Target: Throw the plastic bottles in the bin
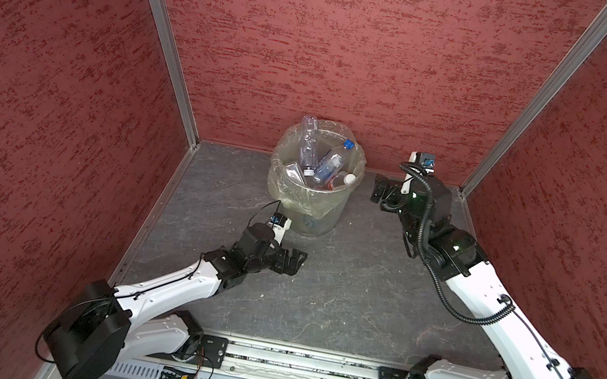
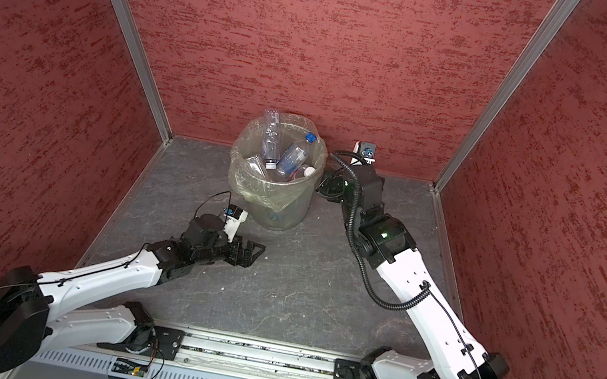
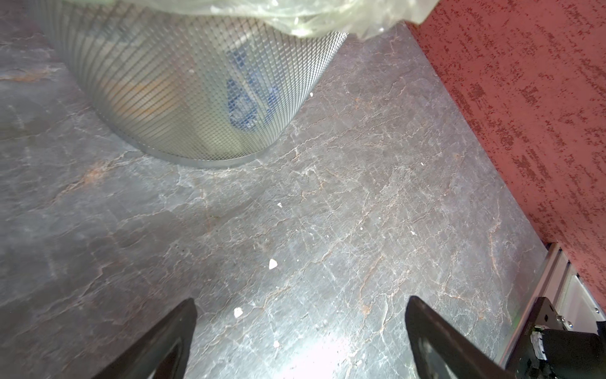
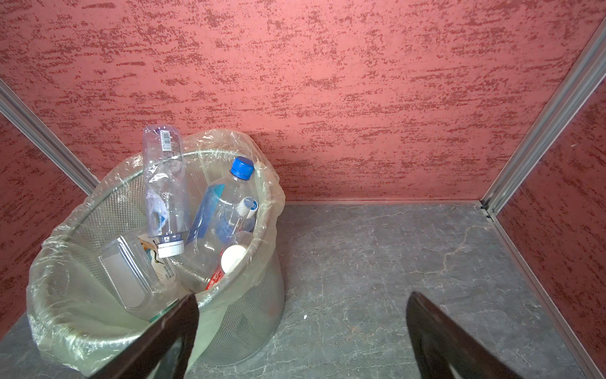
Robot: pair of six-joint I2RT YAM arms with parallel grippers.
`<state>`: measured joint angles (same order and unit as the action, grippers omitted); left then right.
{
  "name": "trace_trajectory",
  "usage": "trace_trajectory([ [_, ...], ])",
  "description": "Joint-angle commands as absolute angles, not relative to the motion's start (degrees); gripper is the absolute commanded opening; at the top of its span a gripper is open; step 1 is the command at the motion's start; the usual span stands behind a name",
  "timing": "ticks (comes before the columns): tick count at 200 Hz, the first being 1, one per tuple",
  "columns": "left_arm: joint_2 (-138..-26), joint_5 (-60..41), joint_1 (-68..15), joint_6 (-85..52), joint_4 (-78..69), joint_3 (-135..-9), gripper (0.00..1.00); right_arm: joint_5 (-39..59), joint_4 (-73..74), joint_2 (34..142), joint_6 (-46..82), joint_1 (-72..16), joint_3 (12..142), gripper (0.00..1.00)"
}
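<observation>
Both left gripper (image 1: 291,261) and right gripper (image 1: 381,190) stand released, empty, beside the bin (image 1: 313,222); one upended bottle (image 1: 307,144) overtops its rim and may topple if nudged

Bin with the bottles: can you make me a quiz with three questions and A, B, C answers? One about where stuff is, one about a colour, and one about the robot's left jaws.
1. Where are the plastic bottles?
A) in a cardboard box
B) inside the bin
C) on a shelf

2. What colour is the cap on the bottle leaning cap-up in the bin?
A) green
B) yellow
C) blue

3. How do the left arm's jaws stand?
A) open, holding nothing
B) shut on a bottle
C) shut on a cup

Answers:
1 B: the right wrist view shows them piled inside the bin.
2 C: that cap is bright blue.
3 A: the left wrist view shows them wide apart, with only bare table between.
</observation>
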<state>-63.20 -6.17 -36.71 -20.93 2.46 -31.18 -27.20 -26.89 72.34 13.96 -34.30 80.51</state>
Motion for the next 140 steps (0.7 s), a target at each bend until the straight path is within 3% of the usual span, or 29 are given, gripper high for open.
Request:
trace_trajectory([
  [1, -59.8, -4.1, -36.1, -20.4, 7.1, -32.5, 0.99, -26.3, -25.8, 70.4, 15.1, -32.8, 78.3, 0.99],
  [54, -52.4, -3.3, -28.6, -21.5, 18.3, -34.7, 1.00, -22.9, -23.2, 64.6, 16.7, -28.0, 67.5, 0.99],
  [140, -45.0, -4.0, -15.9, -24.7, 22.3, -36.9, 0.99, -20.0, -25.6, 59.8, 19.2, -18.1, 58.2, 0.99],
])
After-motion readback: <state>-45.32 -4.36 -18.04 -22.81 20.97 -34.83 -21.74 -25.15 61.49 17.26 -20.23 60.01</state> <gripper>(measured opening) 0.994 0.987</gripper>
